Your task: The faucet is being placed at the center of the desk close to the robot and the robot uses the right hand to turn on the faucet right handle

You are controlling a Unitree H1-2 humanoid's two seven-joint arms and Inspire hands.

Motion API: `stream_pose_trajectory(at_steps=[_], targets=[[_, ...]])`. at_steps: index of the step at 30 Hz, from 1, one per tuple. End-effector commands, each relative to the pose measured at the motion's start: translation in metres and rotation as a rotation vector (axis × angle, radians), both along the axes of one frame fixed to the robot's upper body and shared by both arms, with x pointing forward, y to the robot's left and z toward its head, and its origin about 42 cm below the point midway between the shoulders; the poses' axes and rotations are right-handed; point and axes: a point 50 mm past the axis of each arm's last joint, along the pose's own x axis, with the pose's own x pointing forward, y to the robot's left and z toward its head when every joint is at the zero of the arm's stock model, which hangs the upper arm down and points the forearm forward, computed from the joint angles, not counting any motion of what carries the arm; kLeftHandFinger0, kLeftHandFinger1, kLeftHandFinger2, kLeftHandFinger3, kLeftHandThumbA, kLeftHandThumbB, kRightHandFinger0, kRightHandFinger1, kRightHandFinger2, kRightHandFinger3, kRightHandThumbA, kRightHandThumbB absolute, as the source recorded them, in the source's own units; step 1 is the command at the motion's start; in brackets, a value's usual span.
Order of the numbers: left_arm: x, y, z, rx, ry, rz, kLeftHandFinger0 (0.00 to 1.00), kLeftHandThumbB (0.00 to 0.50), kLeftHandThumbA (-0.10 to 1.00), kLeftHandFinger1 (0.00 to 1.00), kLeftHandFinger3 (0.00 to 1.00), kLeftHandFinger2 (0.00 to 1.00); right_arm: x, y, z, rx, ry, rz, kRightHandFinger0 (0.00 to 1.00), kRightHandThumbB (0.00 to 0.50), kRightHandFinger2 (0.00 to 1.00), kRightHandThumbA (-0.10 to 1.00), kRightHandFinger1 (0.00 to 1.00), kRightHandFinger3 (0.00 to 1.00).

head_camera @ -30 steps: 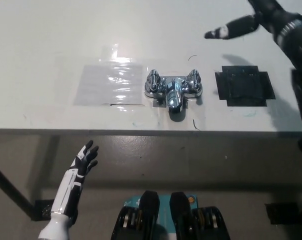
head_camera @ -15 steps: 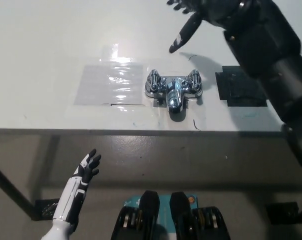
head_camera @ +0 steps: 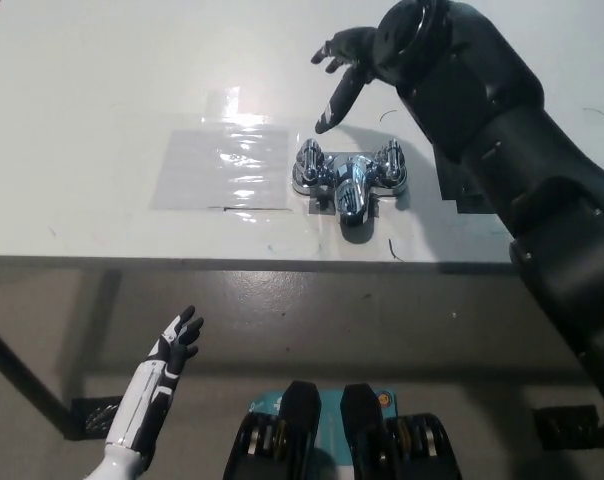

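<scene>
Head view looks steeply down on a wide white desk [head_camera: 102, 80] whose near edge runs straight across the middle of the picture. Below that edge lies a dull grey-brown floor [head_camera: 402, 320], and a dark desk leg [head_camera: 12, 375] slants at the far left.

A shiny chrome two-handled faucet [head_camera: 348, 180] sits at the centre of the desk, near the front edge, its spout pointing toward the robot. A rectangular sheet of clear glossy plastic [head_camera: 220, 165] lies flat on the desk just beside the faucet on the robot's left. On the other side, a flat black square mat [head_camera: 454, 190] is mostly hidden under the right arm.

The robot's black right hand [head_camera: 354, 55] hovers over the desk beyond the faucet. It is empty, with its fingers [head_camera: 332, 105] spread and pointing down toward the faucet's far-left side, touching nothing. The faucet's right handle [head_camera: 390, 163] stands free, just beside the black forearm.

The white left hand [head_camera: 175, 338] rests low at the lower left, over the floor in front of the desk, fingers apart and holding nothing.
</scene>
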Motion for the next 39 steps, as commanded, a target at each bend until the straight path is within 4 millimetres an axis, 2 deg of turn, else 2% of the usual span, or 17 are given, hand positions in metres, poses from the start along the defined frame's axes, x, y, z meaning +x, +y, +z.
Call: stream_pose_trajectory(at_steps=[1,3,5,9,11,15,16,18,21,25,27,28,30,32,33,35,39], targets=[[-0.001,0.000,0.009,0.010,-0.044,-0.020,1.00,0.195,1.00,1.00,1.00,1.00,0.000,0.010,0.031,-0.042,-0.093,-0.026,1.00,0.299,1.00,0.79,1.00,1.00],[-0.001,0.000,0.009,0.009,-0.043,-0.021,1.00,0.187,1.00,1.00,1.00,1.00,0.002,0.008,0.028,-0.056,-0.096,-0.047,1.00,0.327,1.00,0.79,1.00,1.00],[-0.001,0.000,0.009,0.008,-0.043,-0.020,1.00,0.199,1.00,1.00,1.00,1.00,0.002,0.006,0.025,-0.090,-0.098,-0.037,1.00,0.311,1.00,0.83,1.00,1.00],[-0.001,0.000,0.008,0.004,-0.051,-0.028,1.00,0.178,1.00,1.00,1.00,1.00,0.005,-0.001,0.026,-0.086,-0.107,-0.034,1.00,0.301,1.00,0.84,1.00,1.00],[-0.001,0.000,0.008,-0.010,-0.048,-0.027,1.00,0.190,0.99,1.00,1.00,1.00,0.005,-0.002,0.026,-0.080,-0.095,-0.027,1.00,0.267,1.00,0.85,1.00,1.00],[-0.003,0.000,0.008,-0.003,-0.048,-0.022,1.00,0.180,1.00,1.00,1.00,1.00,0.006,-0.006,0.024,-0.122,-0.104,-0.040,1.00,0.265,1.00,0.86,1.00,1.00],[-0.003,0.000,0.007,-0.007,-0.045,-0.024,1.00,0.182,1.00,1.00,1.00,1.00,0.007,-0.008,0.022,-0.071,-0.085,-0.052,1.00,0.238,1.00,0.80,1.00,1.00],[-0.004,0.001,0.008,-0.004,-0.040,-0.022,1.00,0.192,1.00,1.00,1.00,1.00,0.007,-0.010,0.020,-0.091,-0.086,-0.047,1.00,0.236,1.00,0.80,1.00,1.00],[-0.004,0.001,0.007,-0.003,-0.039,-0.023,1.00,0.202,1.00,1.00,1.00,1.00,0.008,-0.014,0.017,-0.100,-0.080,-0.049,1.00,0.247,1.00,0.83,1.00,1.00],[-0.004,0.001,0.007,0.002,-0.030,-0.021,1.00,0.206,1.00,1.00,1.00,1.00,0.009,-0.021,0.013,-0.126,-0.047,-0.023,1.00,0.197,1.00,0.91,1.00,1.00],[-0.005,0.002,0.008,0.007,-0.032,-0.015,1.00,0.207,1.00,1.00,1.00,1.00,0.010,-0.023,0.008,-0.147,-0.055,-0.028,1.00,0.212,1.00,0.91,1.00,1.00],[-0.005,0.002,0.008,0.008,-0.033,-0.015,1.00,0.203,1.00,1.00,1.00,1.00,0.010,-0.025,0.007,-0.134,-0.055,-0.033,1.00,0.218,1.00,0.84,1.00,1.00],[-0.006,0.002,0.007,0.009,-0.036,-0.014,1.00,0.199,1.00,1.00,1.00,1.00,0.011,-0.030,0.001,-0.140,-0.065,-0.056,1.00,0.252,1.00,0.85,1.00,1.00],[-0.006,0.002,0.007,0.008,-0.038,-0.011,1.00,0.202,1.00,1.00,1.00,1.00,0.011,-0.031,-0.001,-0.143,-0.069,-0.069,1.00,0.260,1.00,0.81,1.00,1.00],[-0.005,0.002,0.007,0.001,-0.038,-0.013,1.00,0.209,1.00,1.00,1.00,1.00,0.011,-0.033,-0.002,-0.130,-0.061,-0.076,1.00,0.243,1.00,0.80,1.00,1.00],[-0.004,0.002,0.007,0.003,-0.040,-0.012,1.00,0.212,1.00,1.00,1.00,1.00,0.012,-0.035,-0.005,-0.186,-0.067,-0.033,1.00,0.226,1.00,0.91,1.00,1.00],[-0.003,0.003,0.008,0.004,-0.048,-0.013,1.00,0.197,1.00,1.00,1.00,1.00,0.012,-0.039,-0.010,-0.250,-0.044,0.006,1.00,0.195,1.00,1.00,1.00,1.00]])
